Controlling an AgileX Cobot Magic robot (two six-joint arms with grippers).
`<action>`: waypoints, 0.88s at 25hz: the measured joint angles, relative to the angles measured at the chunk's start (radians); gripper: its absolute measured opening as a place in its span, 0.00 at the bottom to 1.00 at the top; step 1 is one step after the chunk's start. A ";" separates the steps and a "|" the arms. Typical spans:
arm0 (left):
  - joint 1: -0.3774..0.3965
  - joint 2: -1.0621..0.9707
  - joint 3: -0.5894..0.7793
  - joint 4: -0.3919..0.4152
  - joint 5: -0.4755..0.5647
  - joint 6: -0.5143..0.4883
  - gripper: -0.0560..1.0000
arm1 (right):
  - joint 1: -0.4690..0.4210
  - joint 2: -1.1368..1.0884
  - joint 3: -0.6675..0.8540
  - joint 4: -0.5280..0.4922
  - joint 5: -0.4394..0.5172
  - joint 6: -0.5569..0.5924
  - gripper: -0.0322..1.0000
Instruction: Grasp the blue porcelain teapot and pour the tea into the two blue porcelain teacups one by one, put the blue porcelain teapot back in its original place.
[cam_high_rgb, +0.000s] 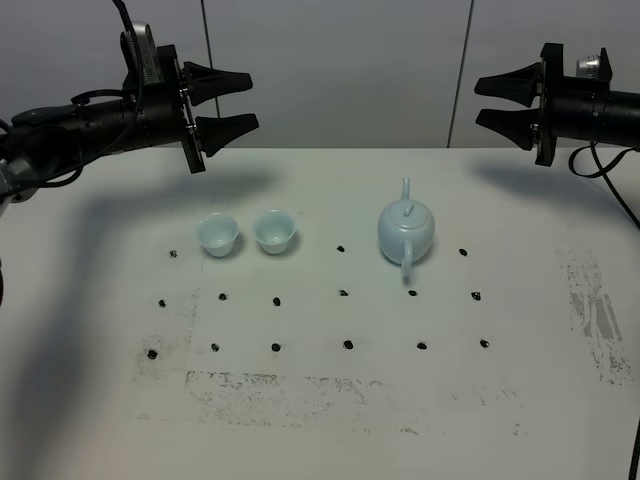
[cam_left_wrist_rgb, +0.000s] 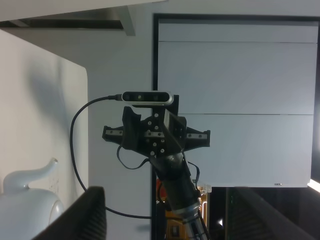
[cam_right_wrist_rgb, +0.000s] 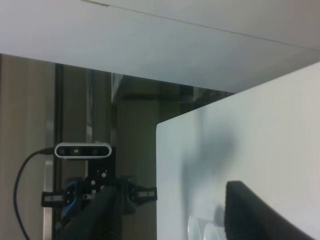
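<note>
Your left gripper (cam_high_rgb: 253, 100) hangs high over the far left of the white table (cam_high_rgb: 320, 420), close to its back edge. Its jaws are spread wide with nothing between them, and its fingertips aim toward the middle.

Below it and further toward the front, the two blue porcelain teacups (cam_high_rgb: 218, 235) (cam_high_rgb: 275, 232) stand upright side by side, left of centre. They are close together but not touching, and both are well inside the table's edges.

To their right you have a stretch of bare tabletop with one of the black dots (cam_high_rgb: 340, 248) in it. Past that, right of centre, stands the blue porcelain teapot (cam_high_rgb: 407, 232). It is upright with its lid on, spout toward the back edge and loop handle toward the front. More dots run in rows in front of it, and a scuffed grey patch (cam_high_rgb: 595, 315) marks the right side.

Your right gripper (cam_high_rgb: 477, 102) hovers high at the far right, about over the back edge. Its jaws are parted and empty, pointing inward, well apart from the teapot.
</note>
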 joint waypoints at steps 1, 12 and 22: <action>0.000 0.000 0.000 0.000 0.000 0.000 0.58 | 0.000 0.000 0.000 0.000 0.000 0.000 0.47; 0.000 -0.002 -0.001 -0.001 0.000 0.150 0.58 | 0.000 0.000 0.000 0.009 0.001 -0.126 0.47; 0.000 -0.064 -0.234 0.222 -0.008 0.552 0.58 | 0.002 0.000 -0.197 -0.318 -0.050 -0.415 0.47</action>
